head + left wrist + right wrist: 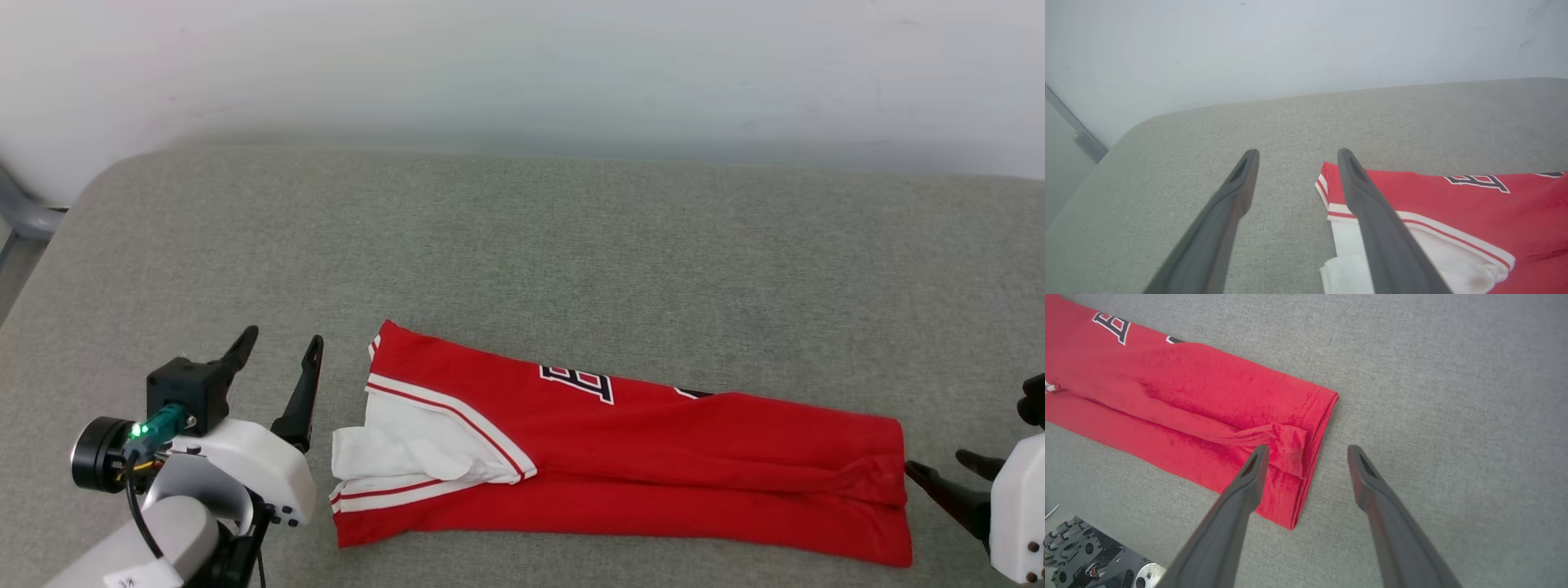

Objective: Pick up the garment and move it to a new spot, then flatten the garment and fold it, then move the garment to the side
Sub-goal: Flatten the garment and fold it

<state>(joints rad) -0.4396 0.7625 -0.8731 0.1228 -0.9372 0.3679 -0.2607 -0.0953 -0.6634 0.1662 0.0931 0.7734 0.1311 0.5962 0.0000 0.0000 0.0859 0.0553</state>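
Lying folded lengthwise on the grey fabric surface (522,245), the garment (653,441) stretches between our left hand (282,336) and our right hand (936,460), both released and spread, one just beside each end.

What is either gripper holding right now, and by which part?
Nothing. The left gripper and right gripper are both open, one at each end of the red T-shirt, which lies folded on the grey cushion.

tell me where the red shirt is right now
In the head view the garment lies folded lengthwise on the grey cushion, low and centre, between the left hand at its sleeve end and the right hand at its hem.
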